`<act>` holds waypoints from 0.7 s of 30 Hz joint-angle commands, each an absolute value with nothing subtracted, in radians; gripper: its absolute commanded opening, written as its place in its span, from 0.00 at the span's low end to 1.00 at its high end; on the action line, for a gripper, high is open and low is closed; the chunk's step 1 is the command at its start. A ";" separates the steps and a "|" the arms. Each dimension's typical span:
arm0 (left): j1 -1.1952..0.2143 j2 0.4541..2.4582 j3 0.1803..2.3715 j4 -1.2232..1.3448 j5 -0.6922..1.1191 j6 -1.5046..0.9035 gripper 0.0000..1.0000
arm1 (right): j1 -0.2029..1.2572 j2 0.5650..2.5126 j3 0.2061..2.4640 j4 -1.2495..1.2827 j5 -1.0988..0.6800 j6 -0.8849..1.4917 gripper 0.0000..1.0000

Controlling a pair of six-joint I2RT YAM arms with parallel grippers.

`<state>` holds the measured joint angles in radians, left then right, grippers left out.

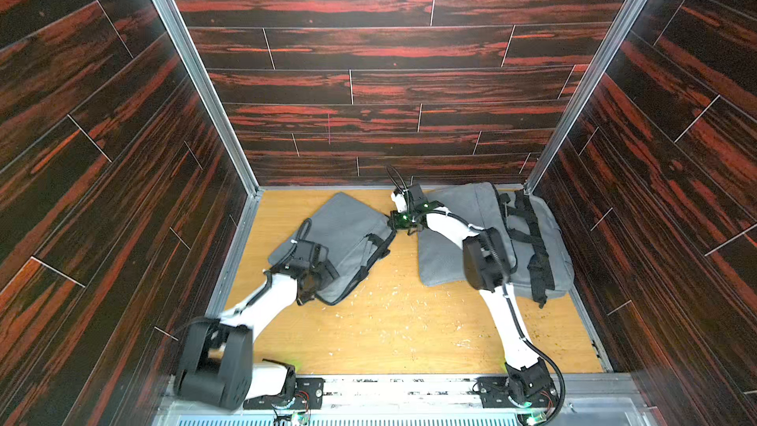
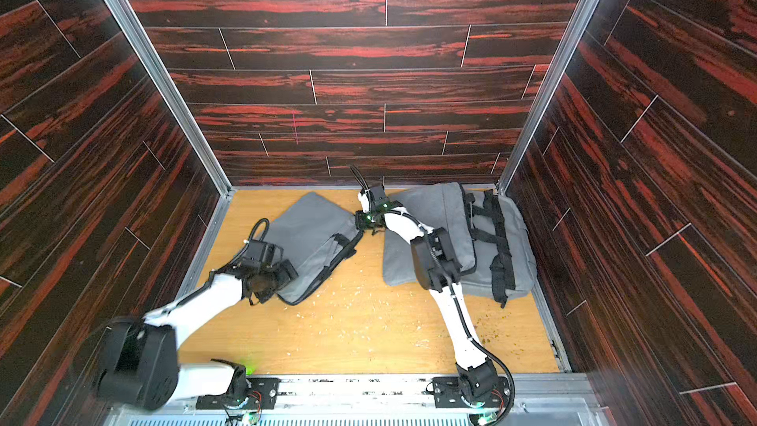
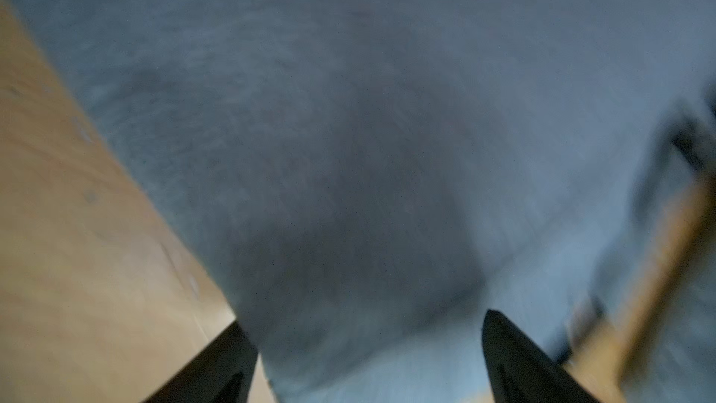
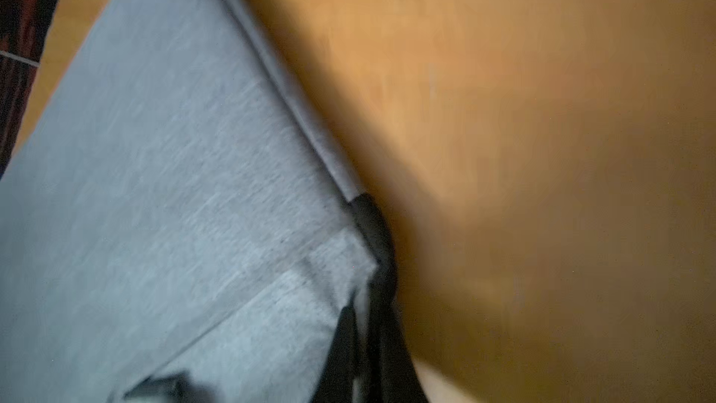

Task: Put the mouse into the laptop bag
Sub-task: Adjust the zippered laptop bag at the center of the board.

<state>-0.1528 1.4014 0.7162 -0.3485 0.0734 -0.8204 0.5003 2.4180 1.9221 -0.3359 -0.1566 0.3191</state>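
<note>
Second gray bag [image 1: 442, 268] with black straps lies right of laptop bag [image 1: 344, 227] on wood table [image 1: 401, 329]; left gripper [image 3: 362, 317] spread wide over the laptop bag's near corner, right gripper [image 4: 364, 315] pinched narrow on its black-trimmed corner; mouse out of sight.

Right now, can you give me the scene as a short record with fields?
table: wooden, light flecks on it
smaller gray laptop bag: lies flat, black strap
larger gray laptop bag: beside it, apart, black straps
left gripper: open, over the smaller gray laptop bag
right gripper: shut on that bag's corner
mouse: not visible in any view
</note>
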 commanded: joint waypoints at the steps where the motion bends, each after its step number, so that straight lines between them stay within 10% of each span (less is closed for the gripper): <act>1: -0.093 1.483 0.736 -0.279 0.088 -0.789 0.89 | 0.514 2.236 1.672 -0.328 -0.183 0.383 0.00; 12: -0.031 1.817 1.009 -0.186 0.146 -0.713 0.89 | 0.720 1.824 1.091 -0.193 -0.157 0.545 0.02; 17: -0.021 1.942 1.165 -0.183 0.221 -0.672 0.87 | 0.826 1.722 0.945 -0.144 -0.133 0.648 0.48; 21: -0.026 1.853 1.172 -0.154 0.279 -0.692 0.87 | 0.827 1.628 0.876 -0.108 -0.111 0.696 0.65</act>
